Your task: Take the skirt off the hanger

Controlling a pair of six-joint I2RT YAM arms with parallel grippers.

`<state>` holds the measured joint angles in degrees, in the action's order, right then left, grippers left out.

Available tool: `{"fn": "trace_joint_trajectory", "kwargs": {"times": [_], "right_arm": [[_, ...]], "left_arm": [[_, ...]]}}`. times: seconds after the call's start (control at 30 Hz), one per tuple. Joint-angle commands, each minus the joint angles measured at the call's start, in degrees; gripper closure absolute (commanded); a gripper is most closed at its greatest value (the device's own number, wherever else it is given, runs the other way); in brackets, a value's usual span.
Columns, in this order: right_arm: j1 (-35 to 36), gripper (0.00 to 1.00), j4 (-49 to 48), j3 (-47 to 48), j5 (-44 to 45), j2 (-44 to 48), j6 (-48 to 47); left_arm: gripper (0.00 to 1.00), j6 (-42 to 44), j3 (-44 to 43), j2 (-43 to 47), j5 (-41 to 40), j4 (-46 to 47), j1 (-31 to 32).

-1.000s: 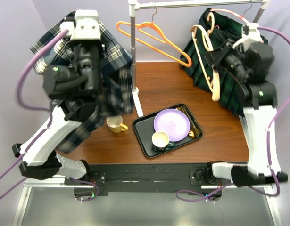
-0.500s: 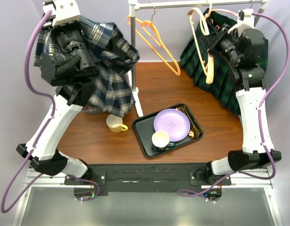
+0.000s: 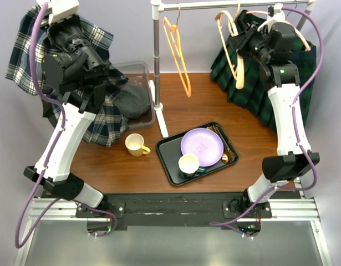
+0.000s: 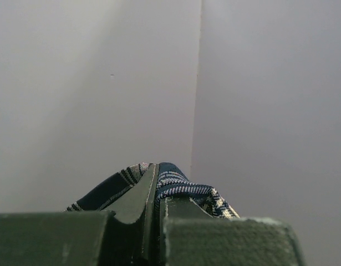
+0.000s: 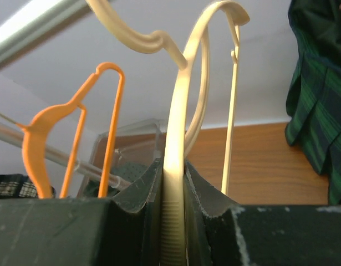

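Note:
The blue-and-white plaid skirt [image 3: 95,119] hangs from my left gripper [image 4: 157,180], which is shut on a fold of its cloth [image 4: 184,188] high at the back left by the wall corner. The skirt is clear of every hanger. My right gripper [image 3: 245,44] is shut on the cream hanger [image 3: 235,61], held upright just under the rail [image 3: 231,4]. In the right wrist view the cream hanger [image 5: 184,100] runs straight up between the fingers. An orange hanger [image 3: 178,55] hangs bare on the rail.
A dark green skirt [image 3: 253,91] drapes at the back right. The rack's pole [image 3: 156,66] stands mid-table. A clear bin [image 3: 138,69] with grey cloth sits at its left. A black tray [image 3: 164,160] holds a purple plate [image 3: 202,145] and a cup; a yellow mug [image 3: 137,145] stands beside it.
My left arm has carried the plaid skirt to the left, uncovering the clear bin. My right gripper has moved the cream hanger toward the rail. The orange hanger has swung upright.

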<state>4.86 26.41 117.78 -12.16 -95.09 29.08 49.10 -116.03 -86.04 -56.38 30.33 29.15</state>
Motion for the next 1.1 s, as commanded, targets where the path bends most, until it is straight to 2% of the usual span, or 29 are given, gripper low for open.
{"fn": "trace_joint_trajectory", "kwargs": {"times": [0.0, 0.03, 0.07, 0.13, 0.17, 0.23, 0.27, 0.3, 0.37, 0.5, 0.63, 0.77, 0.83, 1.07], "right_arm": [[0.1, 0.95, -2.3, -1.1, -0.6, 2.4, 1.2], [0.1, 0.91, -2.2, -1.5, -0.5, 2.7, 1.2], [0.1, 0.75, -1.6, -1.8, -0.5, 3.2, 1.1], [0.1, 0.62, -0.7, -1.9, -0.5, 3.8, 0.9], [0.1, 0.51, 0.3, -2.5, -0.5, 4.3, 0.7], [0.1, 0.41, 0.7, -3.9, -0.5, 6.7, 0.7], [0.1, 0.26, 0.8, -5.8, -0.5, 7.6, 0.9], [0.1, 0.15, 1.0, -6.9, -0.6, 10.0, 1.0], [0.1, 0.01, 2.5, -10.7, -0.7, 12.5, 1.0], [0.1, 0.01, 5.4, -19.1, -1.6, 20.4, 1.2], [0.1, 0.01, -1.4, -33.6, -4.4, 32.9, 4.8], [0.1, 0.01, -2.4, -33.9, -5.2, 37.2, 6.9], [0.1, 0.01, -3.6, -34.8, -5.8, 38.7, 8.1], [0.1, 0.01, -7.2, -37.0, -5.9, 44.3, 12.3]], "left_arm": [[1.0, -0.2, -6.0, -2.5, 3.8, 2.5, -1.4], [1.0, -0.6, -9.0, -3.3, 3.9, 1.6, -1.5], [1.0, -0.9, -10.5, -4.4, 3.8, 1.0, -1.8], [1.0, -1.1, -12.9, -6.5, 3.8, 0.3, -2.3], [1.0, -1.8, -13.3, -6.9, 3.6, 0.4, -2.4], [1.0, -3.6, -14.3, -8.1, 3.9, -0.5, -3.1], [1.0, -4.5, -14.7, -8.4, 4.4, -1.5, -3.3], [1.0, -6.2, -15.2, -9.3, 4.4, -2.5, -3.8], [1.0, -7.3, -15.6, -9.8, 4.1, -2.6, -4.3], [1.0, -13.3, -16.5, -11.3, 4.5, -2.9, -7.2], [1.0, -20.1, -16.0, -12.5, 7.6, -0.6, -9.7], [1.0, -19.8, -17.7, -16.9, 7.4, 5.9, -13.2], [1.0, -21.8, -17.3, -17.8, 7.2, 6.2, -14.7], [1.0, -41.0, -14.2, -18.6, 17.3, -8.1, -17.5]]}}
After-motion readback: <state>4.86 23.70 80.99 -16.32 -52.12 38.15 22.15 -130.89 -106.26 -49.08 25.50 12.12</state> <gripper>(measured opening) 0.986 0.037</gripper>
